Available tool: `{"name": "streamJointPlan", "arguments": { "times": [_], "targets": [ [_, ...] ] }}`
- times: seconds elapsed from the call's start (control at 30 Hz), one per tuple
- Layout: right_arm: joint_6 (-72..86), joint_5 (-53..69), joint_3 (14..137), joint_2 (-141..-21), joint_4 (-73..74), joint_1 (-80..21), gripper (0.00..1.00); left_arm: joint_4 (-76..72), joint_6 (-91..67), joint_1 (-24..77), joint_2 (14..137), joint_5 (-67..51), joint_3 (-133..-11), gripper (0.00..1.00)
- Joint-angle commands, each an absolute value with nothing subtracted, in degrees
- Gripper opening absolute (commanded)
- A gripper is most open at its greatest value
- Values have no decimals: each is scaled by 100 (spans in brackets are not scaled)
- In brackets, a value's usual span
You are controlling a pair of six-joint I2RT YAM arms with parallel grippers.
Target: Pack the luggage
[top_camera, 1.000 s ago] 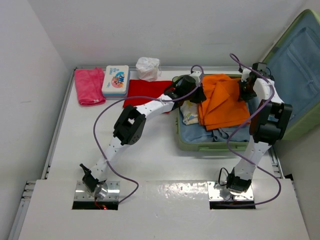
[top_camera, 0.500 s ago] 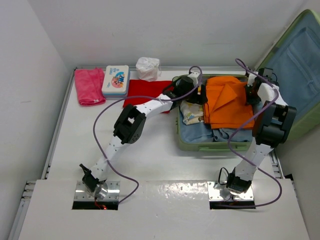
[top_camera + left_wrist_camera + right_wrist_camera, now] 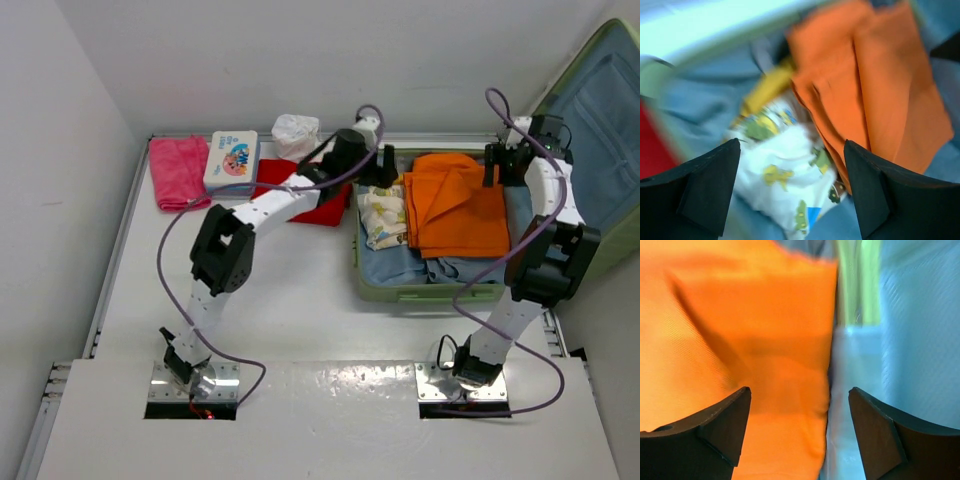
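The luggage [image 3: 420, 293], a light-green suitcase, lies open with its blue-lined lid [image 3: 598, 110] standing at the right. Inside it, an orange cloth [image 3: 460, 208] lies spread over blue garments [image 3: 395, 265], with a white printed cloth [image 3: 381, 216] to its left. My left gripper [image 3: 386, 172] hovers open over the suitcase's far left corner. In the left wrist view it [image 3: 792, 165] has nothing between its fingers, above the printed cloth [image 3: 785, 175] and the orange cloth [image 3: 885, 95]. My right gripper [image 3: 497, 165] is open at the orange cloth's far right corner. In the right wrist view it [image 3: 800, 405] straddles the cloth's edge [image 3: 740, 350] and the lining [image 3: 910, 350].
On the table left of the suitcase lie a red cloth [image 3: 322, 210], a crumpled white bag [image 3: 296, 135], a white-and-blue printed box [image 3: 231, 160] and a pink towel [image 3: 178, 172]. Walls close in at the back and left.
Both grippers have opened and let go of the orange cloth, which now lies flatter in the suitcase. The left arm has drawn back to the left, and the right arm has moved toward the back.
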State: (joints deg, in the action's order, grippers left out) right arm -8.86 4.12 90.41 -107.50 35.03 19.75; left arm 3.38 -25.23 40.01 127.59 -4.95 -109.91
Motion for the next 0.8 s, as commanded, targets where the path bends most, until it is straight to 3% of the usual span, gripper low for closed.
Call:
{"name": "streamJointPlan", "arguments": {
  "times": [0.0, 0.3, 0.43, 0.5, 0.77],
  "targets": [
    [-501, 798, 9448, -10179, 3208, 1741, 78, 587, -2339, 3499, 11919, 130, -11118, 85],
    [-44, 1713, 9185, -9580, 2971, 677, 78, 1644, -1433, 2630, 11355, 853, -9091, 80],
    [324, 1810, 9079, -9615, 2927, 300, 77, 1644, -1433, 2259, 11968, 589, -8974, 62],
    [430, 1854, 9035, -9624, 2909, 123, 77, 1696, -1380, 2259, 12277, 693, -9201, 58],
    [1607, 2136, 8614, -9589, 2479, -587, 76, 2056, -2038, 2259, 11999, 660, -8052, 61]
  ]
}}
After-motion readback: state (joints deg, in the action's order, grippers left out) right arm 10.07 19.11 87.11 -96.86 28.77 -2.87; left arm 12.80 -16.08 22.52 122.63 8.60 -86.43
